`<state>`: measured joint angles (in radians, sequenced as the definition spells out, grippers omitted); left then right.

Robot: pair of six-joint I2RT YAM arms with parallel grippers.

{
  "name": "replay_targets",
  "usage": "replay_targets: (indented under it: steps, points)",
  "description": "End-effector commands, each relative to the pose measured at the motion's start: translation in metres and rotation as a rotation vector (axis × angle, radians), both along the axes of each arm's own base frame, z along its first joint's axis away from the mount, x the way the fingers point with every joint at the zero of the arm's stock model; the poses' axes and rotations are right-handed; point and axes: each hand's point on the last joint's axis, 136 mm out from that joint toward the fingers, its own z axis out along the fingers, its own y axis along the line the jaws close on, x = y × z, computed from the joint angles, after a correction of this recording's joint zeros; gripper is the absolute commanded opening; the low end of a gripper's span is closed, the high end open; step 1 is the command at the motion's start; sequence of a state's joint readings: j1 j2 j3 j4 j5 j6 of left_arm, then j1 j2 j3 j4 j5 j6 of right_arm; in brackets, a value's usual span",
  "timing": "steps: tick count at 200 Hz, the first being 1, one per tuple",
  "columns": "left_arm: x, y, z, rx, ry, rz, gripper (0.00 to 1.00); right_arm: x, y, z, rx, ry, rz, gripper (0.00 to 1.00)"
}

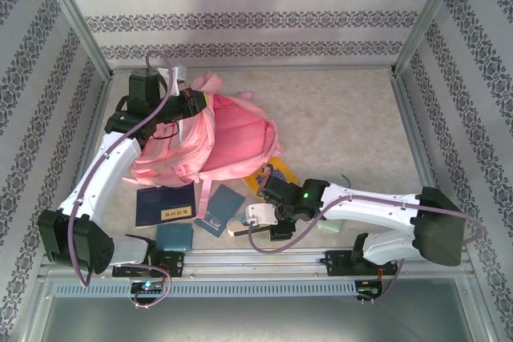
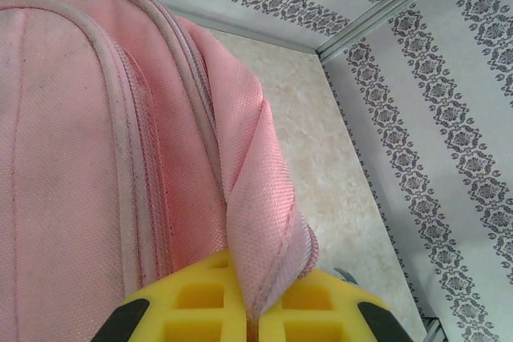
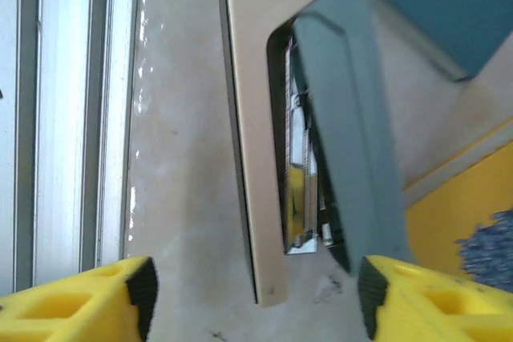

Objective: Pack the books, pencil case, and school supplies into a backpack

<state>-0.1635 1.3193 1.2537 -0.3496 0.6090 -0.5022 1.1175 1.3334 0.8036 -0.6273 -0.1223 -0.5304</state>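
Marbled table [image 1: 353,134]: books [image 1: 165,204] and stapler [image 3: 345,118] lie unpacked. Left gripper [image 2: 250,314] pinches backpack [image 1: 232,138] flap open; right gripper [image 3: 256,298] spread around stapler.

The backpack [image 1: 236,138] is pink, the book [image 1: 166,204] navy (yellow label), the stapler [image 3: 345,118] blue over beige.

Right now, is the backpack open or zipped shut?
Open. From above, the backpack gapes, with its pink interior exposed. The left end effector is shut on a fold of its fabric.
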Motion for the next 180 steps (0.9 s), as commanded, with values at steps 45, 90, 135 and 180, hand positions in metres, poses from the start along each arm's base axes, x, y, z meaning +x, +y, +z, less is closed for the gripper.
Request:
replay_targets:
  steps: [45, 90, 135, 180]
  points:
    - [0.004, 0.001, 0.03, -0.022, -0.131, -0.003, 0.0, -0.008, 0.013, -0.024, -0.04, 0.075, 0.028, 0.53]
    - [0.004, 0.002, 0.031, -0.017, -0.131, -0.001, 0.0, -0.015, 0.018, -0.039, -0.065, 0.106, 0.037, 0.32]
    - [0.005, 0.001, 0.034, -0.016, -0.13, -0.008, 0.0, -0.013, 0.015, -0.03, -0.067, 0.078, 0.029, 0.09]
    - [0.001, -0.003, 0.044, -0.004, -0.155, -0.048, 0.0, 0.005, 0.017, 0.034, 0.088, -0.056, -0.028, 0.03]
